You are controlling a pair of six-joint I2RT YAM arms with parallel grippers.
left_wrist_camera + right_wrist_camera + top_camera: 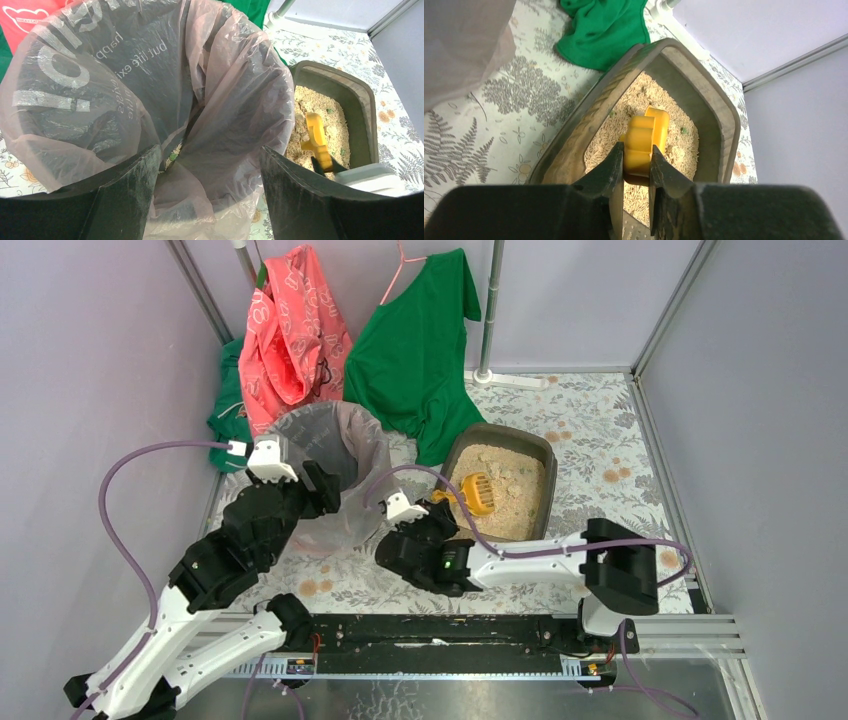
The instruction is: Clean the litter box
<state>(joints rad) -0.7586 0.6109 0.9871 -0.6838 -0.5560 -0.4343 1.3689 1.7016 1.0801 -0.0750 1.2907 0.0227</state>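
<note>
The litter box [548, 478] sits on the table to the right of centre, ahead of my right arm. It is a shallow rectangular tray of dark grey-brown plastic with rounded corners and a smooth rolled rim. Inside it lies beige litter, coarse and grainy like chaff, heaped unevenly and flecked with a few green bits. A scoop [650, 131] of glossy yellow plastic is held up above the litter near the left wall, its slotted bowl pointing right and its handle moulded in rounded lobes. My right gripper [636, 151] is clamped on that handle, one dark, scuffed finger pressed to each side.

Left of the box, a little apart from it, stands a round bin [352, 432] lined with a thin, crinkled, pinkish clear bag that carries white lettering. My left gripper [210, 161] hangs at the bin's near edge with its jaws spread wide. A fold of the bag sags between them, and I cannot tell whether either finger touches it.

The table [592, 408] wears a pale cloth printed with grey ferns and small orange flowers. A green shirt [415, 352] hangs at the back, its hem lying on the cloth just beside the box's far left corner. A pink bag [290, 332] hangs next to it, above the bin. Plain lilac-grey walls close in three sides, edged with metal posts, and a grey pole [489, 310] rises from a white foot at the back.
</note>
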